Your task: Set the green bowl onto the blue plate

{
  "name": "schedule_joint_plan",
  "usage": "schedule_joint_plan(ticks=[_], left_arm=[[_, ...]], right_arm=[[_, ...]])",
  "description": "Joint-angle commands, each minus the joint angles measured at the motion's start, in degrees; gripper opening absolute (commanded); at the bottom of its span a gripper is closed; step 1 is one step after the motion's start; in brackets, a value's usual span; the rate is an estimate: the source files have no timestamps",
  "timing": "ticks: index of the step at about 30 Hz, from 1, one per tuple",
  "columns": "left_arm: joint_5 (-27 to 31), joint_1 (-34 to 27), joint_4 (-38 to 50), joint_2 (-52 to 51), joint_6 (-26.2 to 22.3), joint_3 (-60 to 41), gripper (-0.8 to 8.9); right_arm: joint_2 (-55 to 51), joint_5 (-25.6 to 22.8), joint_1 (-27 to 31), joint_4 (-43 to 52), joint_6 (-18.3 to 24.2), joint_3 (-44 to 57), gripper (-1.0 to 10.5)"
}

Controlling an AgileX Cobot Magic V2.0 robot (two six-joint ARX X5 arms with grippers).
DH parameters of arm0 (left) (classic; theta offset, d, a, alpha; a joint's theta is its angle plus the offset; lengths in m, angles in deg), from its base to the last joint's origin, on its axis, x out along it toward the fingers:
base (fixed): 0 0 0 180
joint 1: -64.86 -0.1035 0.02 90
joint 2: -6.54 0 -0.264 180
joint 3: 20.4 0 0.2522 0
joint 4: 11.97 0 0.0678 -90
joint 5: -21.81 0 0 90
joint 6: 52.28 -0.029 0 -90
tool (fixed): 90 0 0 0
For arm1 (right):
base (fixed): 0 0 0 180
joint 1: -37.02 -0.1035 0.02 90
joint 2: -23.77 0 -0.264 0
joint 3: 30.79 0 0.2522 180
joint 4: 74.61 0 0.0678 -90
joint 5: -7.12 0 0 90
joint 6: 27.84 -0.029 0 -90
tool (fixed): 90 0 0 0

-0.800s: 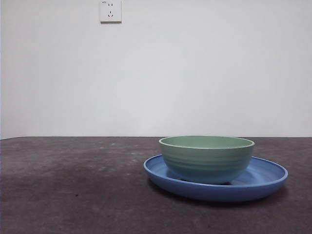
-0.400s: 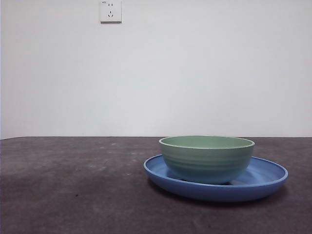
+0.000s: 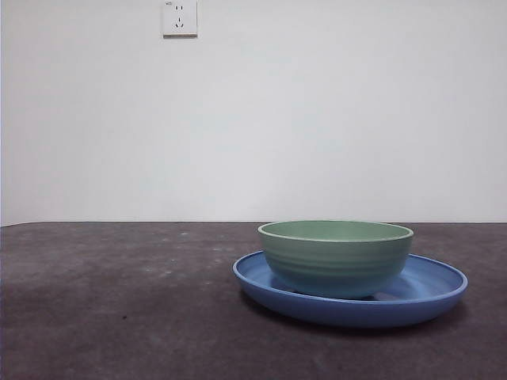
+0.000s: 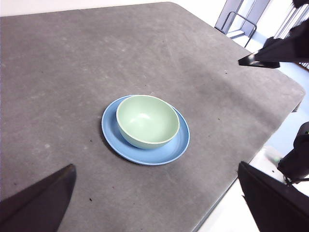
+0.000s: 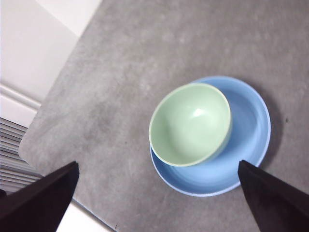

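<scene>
The pale mint-green glossy round bowl sits upright inside the wide, shallow medium-blue glossy plate, off-centre toward one rim, on the dark grey bench. The left gripper and right gripper both hang high above it, jaws spread wide, holding nothing.

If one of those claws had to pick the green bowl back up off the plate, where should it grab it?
Probably by the rim, coming straight down from above. The green bowl sits upright and empty on the blue plate, so its thin lip is free for one jaw inside, one outside. The wall curves in toward the base and the plate's raised edge surrounds it, so a side approach looks awkward.
</scene>
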Motion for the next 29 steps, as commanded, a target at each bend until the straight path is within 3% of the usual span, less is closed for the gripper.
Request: schedule_joint_plan(ticks=[1, 7, 14, 23, 29], left_arm=[[0.1, 0.3, 0.6, 0.3, -1.6, 0.4, 6.26], [0.1, 0.3, 0.6, 0.3, -1.6, 0.4, 6.26], [0.1, 0.3, 0.6, 0.3, -1.6, 0.4, 6.26], [0.1, 0.3, 0.6, 0.3, -1.6, 0.4, 6.26], [0.1, 0.3, 0.6, 0.3, -1.6, 0.4, 6.26]], right_arm=[[4.2, -0.2, -0.2, 0.2, -1.2, -0.9, 5.9], [13.9, -0.4, -0.2, 1.4, -0.2, -0.9, 5.9], [25.3, -6.3, -0.1, 7.4, 2.5, -0.9, 5.8], [38.5, -7.3, -0.1, 14.6, 2.6, -0.9, 5.0], [46.0, -7.3, -0.2, 18.5, 2.6, -0.9, 3.5]])
